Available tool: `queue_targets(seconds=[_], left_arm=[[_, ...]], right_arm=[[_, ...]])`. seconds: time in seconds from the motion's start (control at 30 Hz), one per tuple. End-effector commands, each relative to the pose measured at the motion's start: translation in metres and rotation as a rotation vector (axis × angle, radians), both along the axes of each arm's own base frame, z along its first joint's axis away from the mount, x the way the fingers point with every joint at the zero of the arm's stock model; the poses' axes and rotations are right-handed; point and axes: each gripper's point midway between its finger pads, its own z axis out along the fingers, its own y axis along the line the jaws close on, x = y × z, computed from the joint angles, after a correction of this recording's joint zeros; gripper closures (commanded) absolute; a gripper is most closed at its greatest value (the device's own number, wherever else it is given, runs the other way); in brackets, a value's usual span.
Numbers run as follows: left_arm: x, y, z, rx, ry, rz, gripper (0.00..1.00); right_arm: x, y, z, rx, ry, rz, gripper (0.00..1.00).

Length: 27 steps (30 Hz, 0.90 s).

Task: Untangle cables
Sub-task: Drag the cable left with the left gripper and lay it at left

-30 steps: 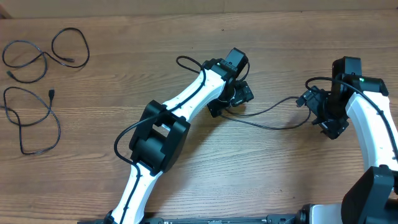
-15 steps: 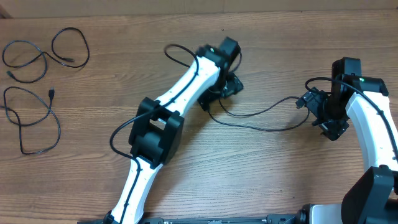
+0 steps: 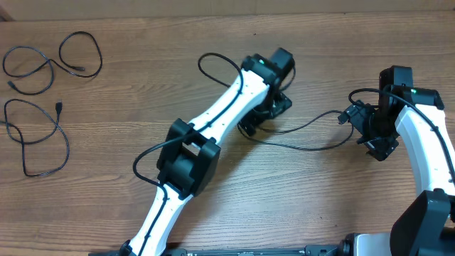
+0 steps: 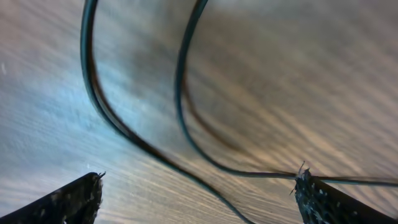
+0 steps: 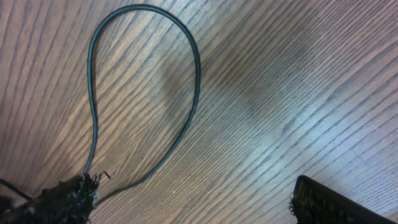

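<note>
One thin black cable (image 3: 316,147) lies on the wooden table between my two arms, doubled into two strands. My left gripper (image 3: 264,117) hovers low over its left end. In the left wrist view this gripper (image 4: 199,190) is open, and both cable strands (image 4: 180,106) lie on the wood between and beyond the fingertips (image 4: 81,199). My right gripper (image 3: 373,139) stands at the cable's right end. The right wrist view shows it (image 5: 199,199) open too, with a cable loop (image 5: 198,68) lying ahead near the left fingertip (image 5: 68,199). Nothing is held.
Two more cables rest apart at the table's far left: a double loop (image 3: 52,64) at the back and a larger loop (image 3: 67,146) in front of it. The arms' own thick wires (image 3: 213,60) arch above both arms.
My left arm swung left and then back right, ending slightly further right than a second ago. The cable's left end shifted a little with it. The right arm has not moved.
</note>
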Motion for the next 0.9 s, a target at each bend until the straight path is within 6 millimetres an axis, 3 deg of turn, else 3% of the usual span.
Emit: queue_targets(seconds=[0.0,0.3,0.5,0.57,0.63,0.7,0.8,0.87], left_arm=[[-0.016,-0.002,-0.016,0.048,0.050,0.128,0.00],[-0.035,-0.003,-0.047,0.095,0.089,0.297,0.00],[-0.041,-0.006,-0.060,0.097,0.091,0.312,0.02],[-0.043,-0.004,-0.062,0.103,0.095,0.312,0.23],[-0.044,-0.003,-0.064,0.109,0.098,0.312,0.55],[-0.045,0.001,-0.066,0.123,0.094,0.312,0.74],[-0.045,0.008,-0.070,0.156,0.081,0.313,0.94],[-0.044,0.016,-0.070,0.189,0.067,0.304,0.96]], right_arm=[[0.004,0.000,0.005,-0.003,-0.021,0.008,0.00],[0.003,0.000,0.005,-0.002,-0.017,0.009,0.00],[0.003,0.000,0.005,-0.002,-0.016,0.009,0.00],[0.003,0.000,0.005,-0.002,-0.017,0.009,0.00],[0.003,0.000,0.005,-0.002,-0.017,0.009,0.00],[0.003,0.000,0.005,-0.002,-0.016,0.009,0.00],[0.003,0.000,0.005,-0.002,-0.017,0.009,0.00],[0.003,-0.001,0.005,-0.004,-0.017,0.011,0.00]])
